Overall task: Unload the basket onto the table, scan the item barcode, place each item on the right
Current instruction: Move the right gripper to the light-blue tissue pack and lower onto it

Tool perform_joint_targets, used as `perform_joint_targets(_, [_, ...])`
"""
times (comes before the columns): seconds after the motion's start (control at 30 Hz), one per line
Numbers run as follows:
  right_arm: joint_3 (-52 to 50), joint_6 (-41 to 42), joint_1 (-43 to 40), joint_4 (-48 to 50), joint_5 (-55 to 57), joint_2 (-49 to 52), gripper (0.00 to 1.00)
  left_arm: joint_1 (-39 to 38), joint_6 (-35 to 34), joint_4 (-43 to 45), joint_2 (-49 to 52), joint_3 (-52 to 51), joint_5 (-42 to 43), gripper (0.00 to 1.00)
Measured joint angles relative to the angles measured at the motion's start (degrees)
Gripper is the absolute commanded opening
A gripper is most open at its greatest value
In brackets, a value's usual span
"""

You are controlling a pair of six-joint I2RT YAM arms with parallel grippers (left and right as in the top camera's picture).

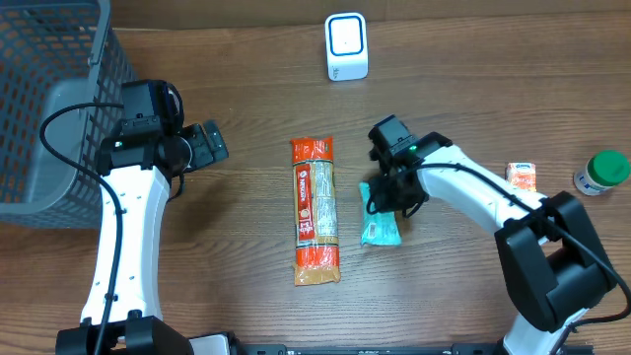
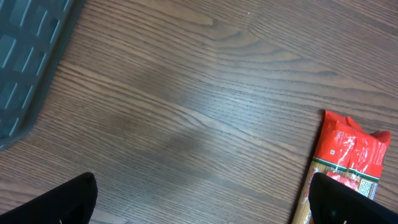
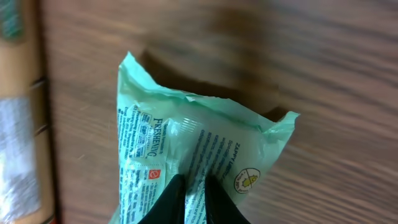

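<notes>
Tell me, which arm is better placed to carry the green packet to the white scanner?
Right: the right gripper pinches the green packet, while the left gripper hangs open by the basket, farther away.

left wrist view | wooden table [image 2: 205, 93] fills most of the frame | grey basket [image 2: 25, 68] corner at upper left | red pasta packet [image 2: 348, 158] lies flat at right edge, crimped end uppermost | left gripper [image 2: 202, 199] spread wide, dark fingers [image 2: 68, 202] in both bottom corners, bare wood between
</notes>
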Motion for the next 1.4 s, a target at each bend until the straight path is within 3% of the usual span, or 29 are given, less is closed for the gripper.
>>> perform_joint_targets(0.2, [0.00,1.70,-5.09,0.59,1.51,0.00,0.11,0.00,0.00,0.00,0.00,0.00,-0.02,1.00])
perform_joint_targets(0.3, [0.00,1.90,-8.11,1.53,1.95,0.00,0.04,0.00,0.00,0.00,0.02,0.00,0.00,1.00])
perform_joint_targets(0.4, [0.00,0.76,-10.60,2.58,1.46,0.00,0.04,0.00,0.00,0.00,0.00,0.00,-0.02,1.00])
perform_joint_targets(0.83, [4.46,-10.29,-16.52,-7.63,-19.63,-1.09,0.04,0.00,0.00,0.00,0.02,0.00,0.00,1.00])
perform_joint_targets(1.4, [-14.80,-13.64,-16.41,20.02,-28.98,-1.90,0.04,0.00,0.00,0.00,0.00,0.00,0.00,1.00])
